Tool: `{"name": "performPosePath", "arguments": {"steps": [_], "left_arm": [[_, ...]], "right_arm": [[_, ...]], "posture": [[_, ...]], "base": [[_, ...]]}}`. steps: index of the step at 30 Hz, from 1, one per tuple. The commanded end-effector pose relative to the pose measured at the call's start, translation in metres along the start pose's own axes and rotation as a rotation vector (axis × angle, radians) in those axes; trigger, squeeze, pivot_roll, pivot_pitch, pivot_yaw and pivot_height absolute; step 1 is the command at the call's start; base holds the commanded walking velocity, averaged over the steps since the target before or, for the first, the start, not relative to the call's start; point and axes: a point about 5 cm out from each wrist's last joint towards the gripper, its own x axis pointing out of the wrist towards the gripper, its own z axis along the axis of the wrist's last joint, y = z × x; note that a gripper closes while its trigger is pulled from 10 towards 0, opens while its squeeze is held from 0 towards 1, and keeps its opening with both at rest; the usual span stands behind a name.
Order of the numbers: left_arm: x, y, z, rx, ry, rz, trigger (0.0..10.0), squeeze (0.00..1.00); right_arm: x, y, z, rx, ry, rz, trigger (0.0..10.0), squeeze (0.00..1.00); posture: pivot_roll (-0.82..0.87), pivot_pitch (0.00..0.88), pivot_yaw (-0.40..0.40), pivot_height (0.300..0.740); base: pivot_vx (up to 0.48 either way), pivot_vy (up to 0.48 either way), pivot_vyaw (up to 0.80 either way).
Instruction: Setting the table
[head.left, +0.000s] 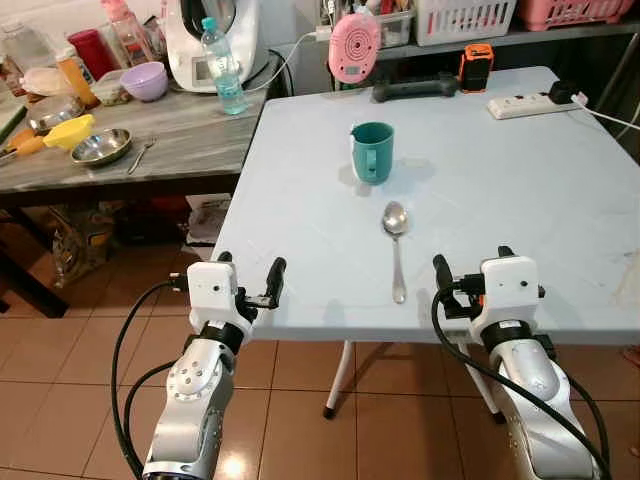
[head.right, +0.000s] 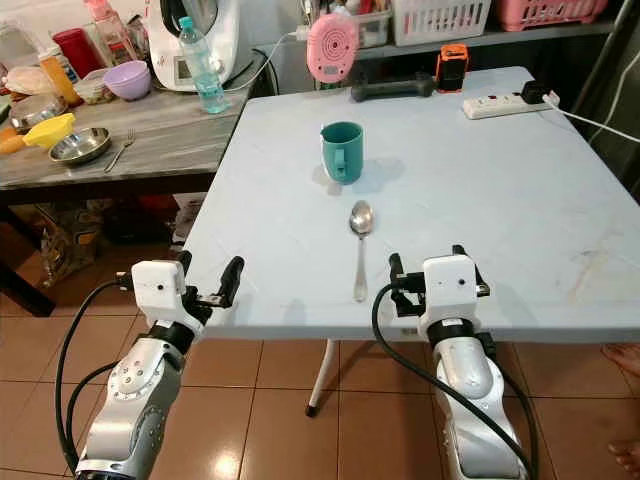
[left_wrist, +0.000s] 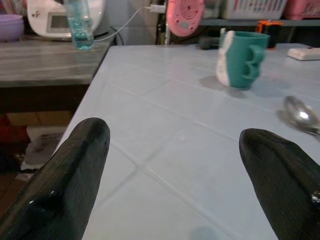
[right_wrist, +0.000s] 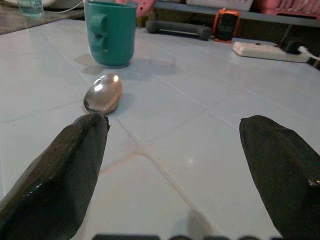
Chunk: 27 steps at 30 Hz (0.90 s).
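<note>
A spoon (head.left: 396, 245) lies on the pale surface (head.left: 520, 190), bowl toward a green cup (head.left: 372, 151) just beyond it. It sits between the left tool (head.left: 250, 277) and right tool (head.left: 470, 272), nearer the right; both hover spread apart and empty at the near edge.

A water bottle (head.left: 223, 68) and purple bowl (head.left: 144, 80) stand on the side worktop (head.left: 180, 135). A white power strip (head.left: 520, 104) lies far back.

The pale blue table (head.left: 500, 200) carries a teal mug (head.left: 372, 151) and spoon (head.left: 396, 245).
</note>
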Motion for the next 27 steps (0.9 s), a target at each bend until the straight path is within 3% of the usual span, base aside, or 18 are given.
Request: {"name": "performPosePath", "arguments": {"steps": [1,23,27], "left_arm": [[-0.0018,0.0054,0.0036,0.009,-0.013,0.008,10.0,0.00],[-0.0032,0.0023,0.0024,0.014,-0.007,0.005,10.0,0.00],[-0.0064,0.0040,0.0055,0.023,-0.014,0.000,10.0,0.00]], "right_arm": [[-0.0003,0.0069,0.0051,0.005,-0.021,0.025,10.0,0.00],[0.0004,0.0091,0.0055,0.008,-0.020,0.032,10.0,0.00],[-0.0014,0.0119,0.0062,0.027,-0.022,0.044,10.0,0.00]], "posture": [[-0.30,0.086,0.159,0.740],[-0.30,0.093,0.161,0.740],[-0.30,0.100,0.157,0.740]], "base": [[0.337,0.000,0.00],[0.349,0.000,0.00],[0.000,0.000,0.00]]}}
